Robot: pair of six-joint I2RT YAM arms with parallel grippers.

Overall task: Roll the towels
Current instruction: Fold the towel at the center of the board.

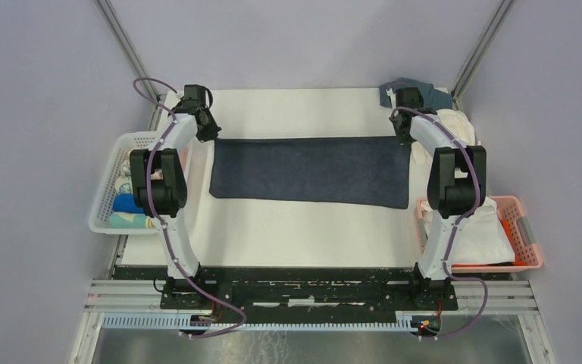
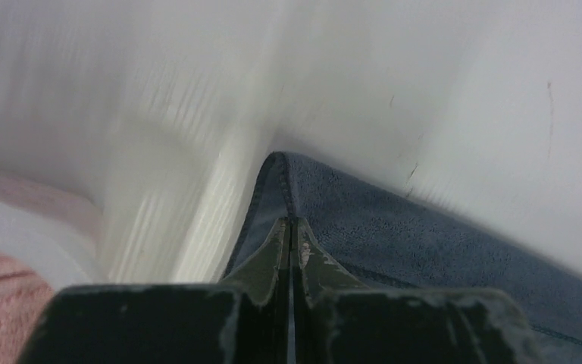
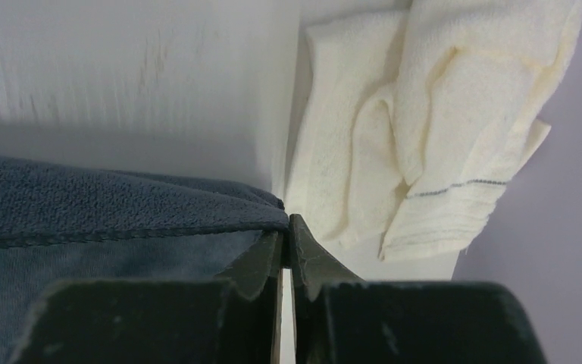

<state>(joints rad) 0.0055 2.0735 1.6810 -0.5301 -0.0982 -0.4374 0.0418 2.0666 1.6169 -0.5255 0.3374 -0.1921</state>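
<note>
Stretching navy towel (image 1: 311,171) flat across counter (image 1: 295,227): left claw (image 2: 291,226) pinched tight on far-left corner hem, right claw (image 3: 288,227) narrow, nipping far-right corner. I should hold corners level, tension even, set edge straight before rolling; avoid snagging cream towel (image 3: 424,129).

White-and-black arms (image 1: 182,243), purple cables (image 1: 148,189)

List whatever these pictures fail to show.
Top view: white basket contents, partly hidden under the left arm.
Top view: pink basket contents, partly under the right arm.
Left wrist view: everything beyond the navy towel, motion-blurred.
Both wrist views: how much cloth the left gripper or right gripper pinches; the closed jaws hide it.
</note>
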